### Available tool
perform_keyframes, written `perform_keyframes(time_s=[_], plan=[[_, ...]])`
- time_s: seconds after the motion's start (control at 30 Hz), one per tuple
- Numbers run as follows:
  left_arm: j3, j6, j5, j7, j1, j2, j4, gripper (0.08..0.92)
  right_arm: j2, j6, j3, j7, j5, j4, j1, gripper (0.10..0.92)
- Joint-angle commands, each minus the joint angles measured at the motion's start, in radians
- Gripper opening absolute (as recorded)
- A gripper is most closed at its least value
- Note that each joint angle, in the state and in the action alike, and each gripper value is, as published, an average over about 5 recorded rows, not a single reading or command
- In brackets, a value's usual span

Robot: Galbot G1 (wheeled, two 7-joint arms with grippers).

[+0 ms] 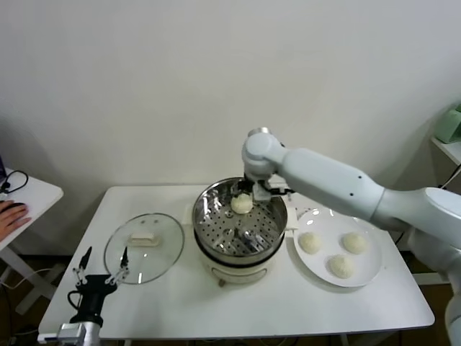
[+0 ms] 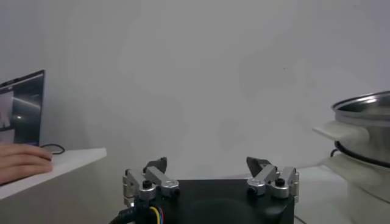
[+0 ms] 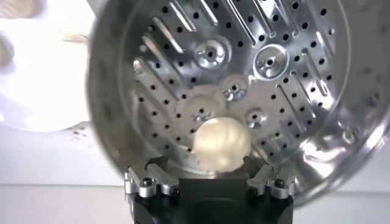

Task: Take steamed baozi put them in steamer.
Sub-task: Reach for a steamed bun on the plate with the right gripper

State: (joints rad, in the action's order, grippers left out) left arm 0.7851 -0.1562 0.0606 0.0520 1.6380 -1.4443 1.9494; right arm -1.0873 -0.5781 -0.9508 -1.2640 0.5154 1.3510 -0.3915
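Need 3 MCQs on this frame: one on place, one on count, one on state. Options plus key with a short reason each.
1. Where is the right end effector?
A. Over the plate
B. Inside the steamer, at its far side
C. Above the glass lid

2. How many baozi lie on the white plate?
A. One
B. Three
C. Five

3. What is the state of the left end effector?
A. Open, holding nothing
B. Shut on a baozi
C. Shut on the lid knob

Answers:
1 B: the head view shows the right arm reaching down into the steamer, and the right wrist view looks onto its perforated tray.
2 B: three buns sit on the plate; a fourth baozi is between the right end effector's fingers.
3 A: its fingers stand apart with nothing between them, near the table's front-left corner, short of the glass lid.
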Motion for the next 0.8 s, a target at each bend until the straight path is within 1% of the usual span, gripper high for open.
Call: perform_keyframes(time_s=[0.03, 0.1, 0.17, 0.23, 0.3, 0.47, 0.63, 0.8], plan=[[-0.001, 0.003, 0.0, 0.0, 0.001, 0.004, 0.004, 0.823, 0.165, 0.185, -0.148, -0.057, -0.49, 0.047, -0.266, 0.823], [-0.001, 0.003, 0.0, -0.001, 0.002, 0.006, 0.008, 0.823, 0.212, 0.3, -0.264, -0.058, -0.67, 0.018, -0.355, 0.823], [-0.003, 0.002, 0.002, -0.001, 0.003, 0.006, 0.011, 0.823, 0.252, 0.388, -0.352, -0.058, -0.802, -0.017, -0.398, 0.823], [-0.008, 0.0, 0.005, -0.005, 0.003, 0.006, 0.012, 0.823, 0.293, 0.453, -0.388, -0.055, -0.895, -0.066, -0.396, 0.823], [-0.014, -0.002, 0.008, -0.01, 0.003, 0.006, 0.013, 0.823, 0.328, 0.498, -0.392, -0.052, -0.937, -0.115, -0.365, 0.823], [-0.022, 0.003, 0.017, -0.023, 0.004, 0.005, 0.024, 0.823, 0.404, 0.569, -0.362, -0.046, -0.924, -0.182, -0.249, 0.823], [-0.018, 0.006, 0.017, -0.026, 0.002, 0.004, 0.032, 0.823, 0.451, 0.614, -0.231, -0.022, -0.826, -0.188, -0.054, 0.823], [-0.007, 0.006, 0.019, -0.027, 0.003, 0.009, 0.04, 0.823, 0.442, 0.64, -0.12, 0.007, -0.729, -0.19, 0.104, 0.823]])
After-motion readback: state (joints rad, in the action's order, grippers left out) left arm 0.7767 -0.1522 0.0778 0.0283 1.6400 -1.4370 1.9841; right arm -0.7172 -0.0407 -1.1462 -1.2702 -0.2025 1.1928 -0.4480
